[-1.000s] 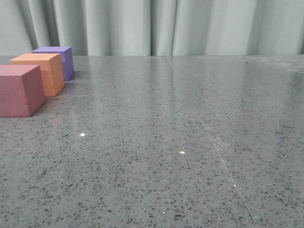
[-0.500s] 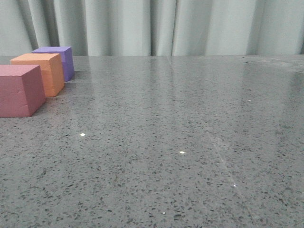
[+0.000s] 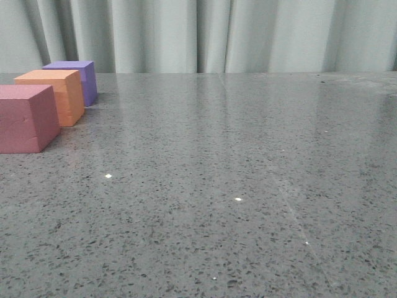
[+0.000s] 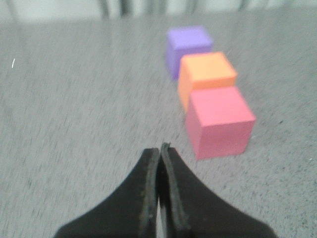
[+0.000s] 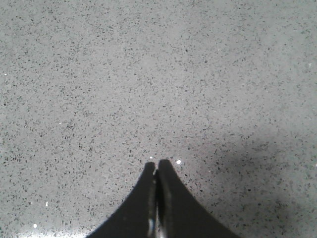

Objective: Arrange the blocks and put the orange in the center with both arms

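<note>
Three foam cubes stand in a row at the table's far left: the pink cube (image 3: pixel 25 118) nearest, the orange cube (image 3: pixel 53 96) behind it, the purple cube (image 3: pixel 77 79) farthest. They also show in the left wrist view: pink (image 4: pixel 219 121), orange (image 4: pixel 205 77), purple (image 4: pixel 189 47). My left gripper (image 4: pixel 159 148) is shut and empty, a short way in front of the pink cube and off to its side. My right gripper (image 5: pixel 157 166) is shut and empty over bare stone. Neither gripper shows in the front view.
The dark grey speckled stone tabletop (image 3: pixel 236 174) stretches to the right of the cubes. A pale pleated curtain (image 3: pixel 205 34) hangs behind the table's far edge.
</note>
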`<state>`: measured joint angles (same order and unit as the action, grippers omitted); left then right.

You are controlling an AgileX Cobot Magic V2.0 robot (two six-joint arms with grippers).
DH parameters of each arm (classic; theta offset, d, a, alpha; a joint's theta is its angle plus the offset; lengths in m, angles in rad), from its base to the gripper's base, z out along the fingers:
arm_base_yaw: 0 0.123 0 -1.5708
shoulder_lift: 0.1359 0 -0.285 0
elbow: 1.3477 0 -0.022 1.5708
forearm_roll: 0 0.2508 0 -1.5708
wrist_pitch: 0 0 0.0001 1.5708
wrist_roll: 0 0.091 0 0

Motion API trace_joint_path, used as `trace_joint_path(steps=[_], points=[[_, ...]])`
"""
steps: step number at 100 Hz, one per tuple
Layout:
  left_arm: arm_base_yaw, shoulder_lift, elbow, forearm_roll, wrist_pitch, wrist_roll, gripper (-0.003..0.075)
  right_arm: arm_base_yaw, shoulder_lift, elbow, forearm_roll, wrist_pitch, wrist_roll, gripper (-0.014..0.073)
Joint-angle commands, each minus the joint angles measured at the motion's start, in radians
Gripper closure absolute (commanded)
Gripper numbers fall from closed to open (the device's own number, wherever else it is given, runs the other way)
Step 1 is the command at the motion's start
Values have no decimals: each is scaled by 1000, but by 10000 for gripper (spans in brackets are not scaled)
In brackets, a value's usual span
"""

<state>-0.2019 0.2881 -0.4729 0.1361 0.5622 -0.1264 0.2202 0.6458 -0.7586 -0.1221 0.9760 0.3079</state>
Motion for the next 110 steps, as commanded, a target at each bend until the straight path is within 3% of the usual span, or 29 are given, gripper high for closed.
trace_joint_path(steps=[1,42,61,110], points=[[18,-67,51,-75,-194,126,739,-5,0,-23,-9,-52,-8,662],[225,-325,425,-136,-444,149,739,-5,0,-23,-9,-50,-8,662],[219,-325,523,-78,-574,73,739,-5,0,-23,-9,-49,-8,662],[186,-325,523,-69,-562,71,739,-5,0,-23,-9,-49,-8,662]])
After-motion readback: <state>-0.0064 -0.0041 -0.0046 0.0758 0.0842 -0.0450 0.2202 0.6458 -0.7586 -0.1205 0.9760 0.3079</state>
